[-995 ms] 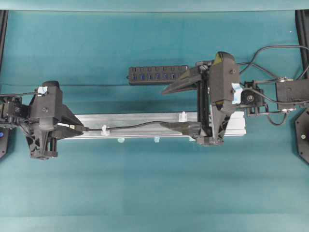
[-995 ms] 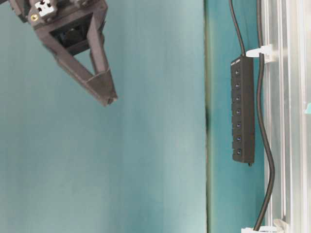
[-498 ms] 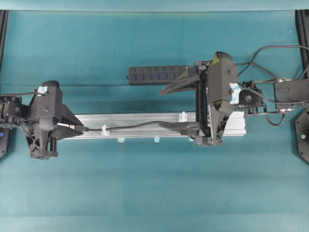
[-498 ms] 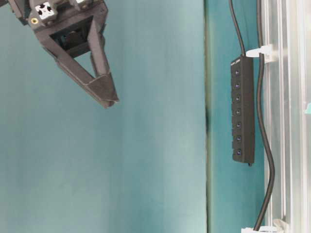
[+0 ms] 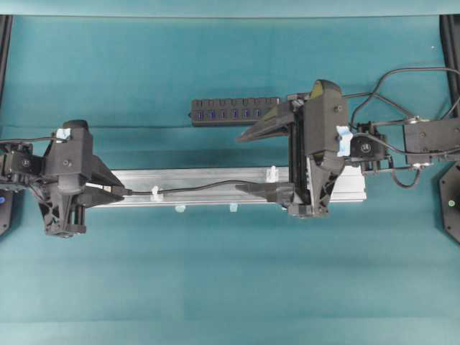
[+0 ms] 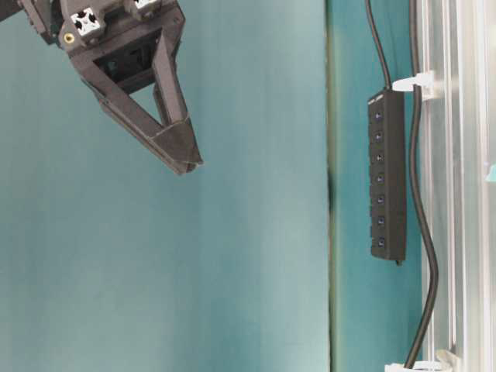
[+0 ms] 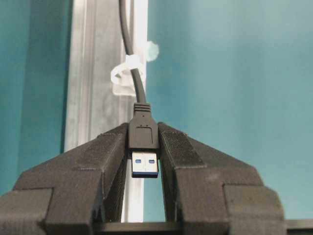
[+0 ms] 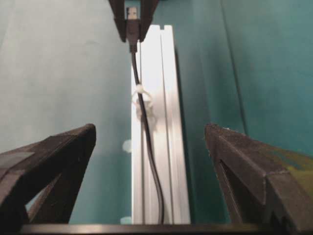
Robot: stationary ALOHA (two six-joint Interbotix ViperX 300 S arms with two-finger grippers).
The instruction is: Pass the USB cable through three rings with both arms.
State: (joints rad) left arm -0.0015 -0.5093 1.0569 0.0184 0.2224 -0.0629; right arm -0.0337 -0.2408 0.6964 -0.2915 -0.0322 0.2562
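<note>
The silver rail (image 5: 201, 176) lies across the middle of the table. My left gripper (image 5: 115, 192) is at its left end, shut on the black USB plug (image 7: 143, 137). From the plug the USB cable (image 5: 201, 187) passes through a whitish ring (image 5: 155, 194) and runs right along the rail. A second ring (image 5: 272, 174) stands further right, and the cable lies beside it. My right gripper (image 5: 248, 162) hovers open over the rail there, its fingers wide on either side of the cable (image 8: 146, 132). The ring (image 8: 141, 100) and the left gripper (image 8: 131, 19) lie ahead of it.
A black multi-port hub (image 5: 233, 111) lies behind the rail, its lead running off to the right. Two pale blue tape tabs (image 5: 180, 209) sit along the rail's near edge. The right arm's own cables (image 5: 402, 79) loop at the far right.
My right gripper has shifted a little to the left along the rail, staying open. The left gripper and the plug have not moved.
</note>
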